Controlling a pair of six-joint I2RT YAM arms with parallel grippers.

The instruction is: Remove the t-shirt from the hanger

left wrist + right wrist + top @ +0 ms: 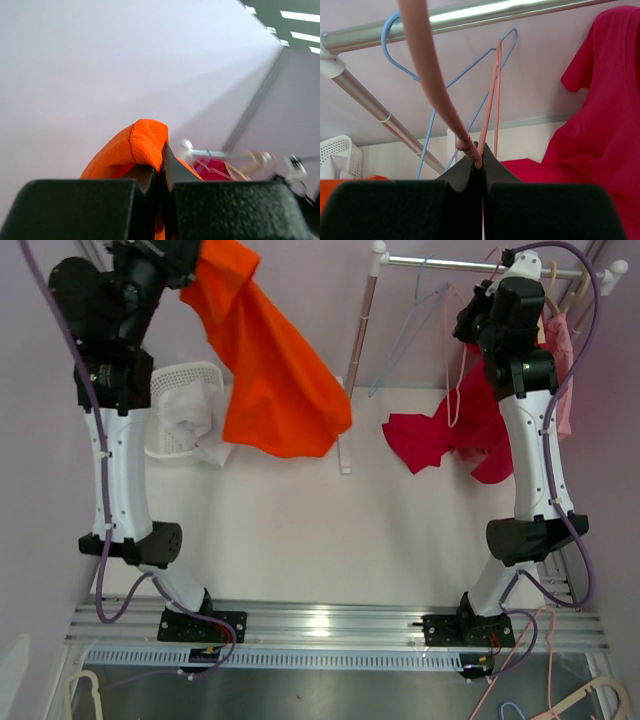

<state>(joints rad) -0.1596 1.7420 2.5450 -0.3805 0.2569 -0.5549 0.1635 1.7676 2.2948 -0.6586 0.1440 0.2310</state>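
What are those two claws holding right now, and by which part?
The left gripper pinches the orange t-shirt by a bunched fold of cloth. The right gripper grips the pink hanger by its bar, right at the fingertips.

The white counter (320, 540) lies open across its middle and near edge. At the far-left corner a white plastic basket (185, 405) and a hanging orange fabric t-shirt (280, 380) block passage. A crumpled red t-shirt (450, 435) and a chrome clothes rail (440, 264) with blue wire hangers (428, 135) crowd the far-right corner.
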